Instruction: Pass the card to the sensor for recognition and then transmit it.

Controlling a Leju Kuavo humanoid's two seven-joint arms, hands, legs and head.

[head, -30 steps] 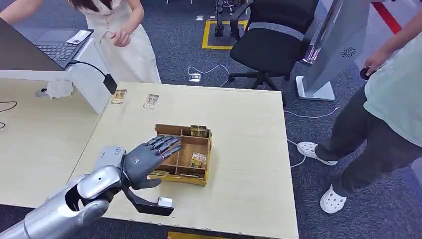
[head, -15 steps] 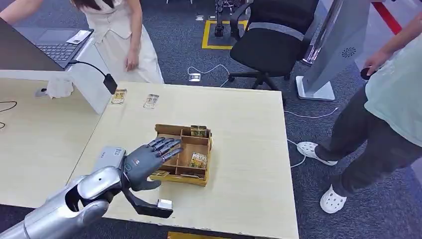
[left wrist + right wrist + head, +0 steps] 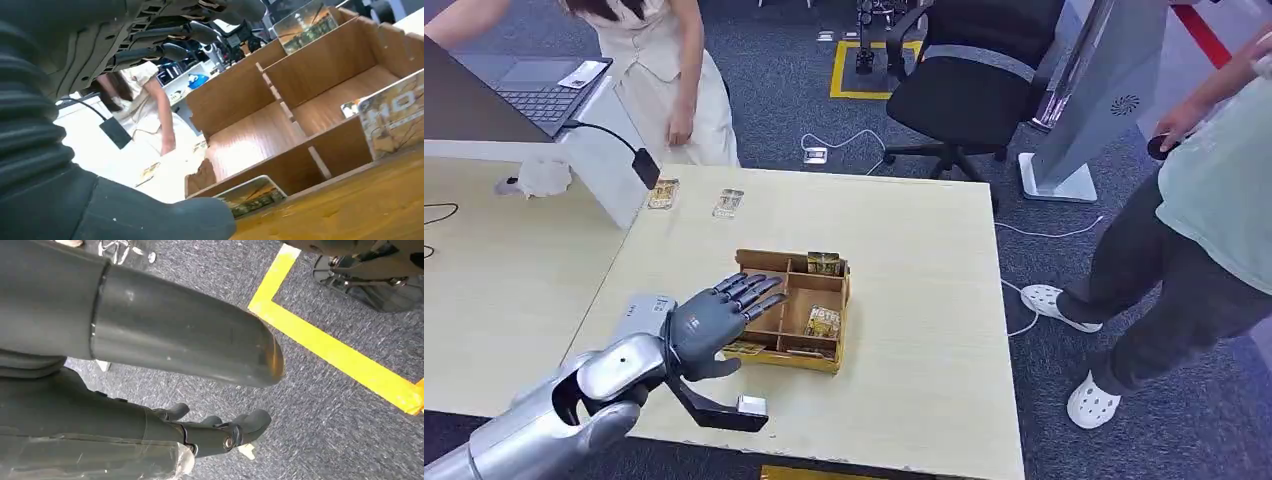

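Note:
A wooden divided box (image 3: 809,361) sits mid-table. Cards stand in it: one (image 3: 823,263) in the far right compartment, one (image 3: 822,322) in the near right one, one (image 3: 746,348) in the front left slot. My left hand (image 3: 714,317) hovers over the box's left side, fingers spread, holding nothing. In the left wrist view the thumb (image 3: 150,220) lies just short of the front-slot card (image 3: 250,194), with the fingers (image 3: 190,32) above the box wall (image 3: 235,100). A grey sensor pad (image 3: 646,308) lies left of the hand. My right hand (image 3: 215,432) hangs over the floor, empty.
Two more cards (image 3: 663,193) (image 3: 728,203) lie at the table's far left edge. A person in white (image 3: 674,70) stands behind the table by a laptop (image 3: 534,95); another person (image 3: 1194,240) stands to the right. An office chair (image 3: 964,90) is behind.
My left hand has drawn back slightly toward me and to the left over the box. The person in white has lowered an arm.

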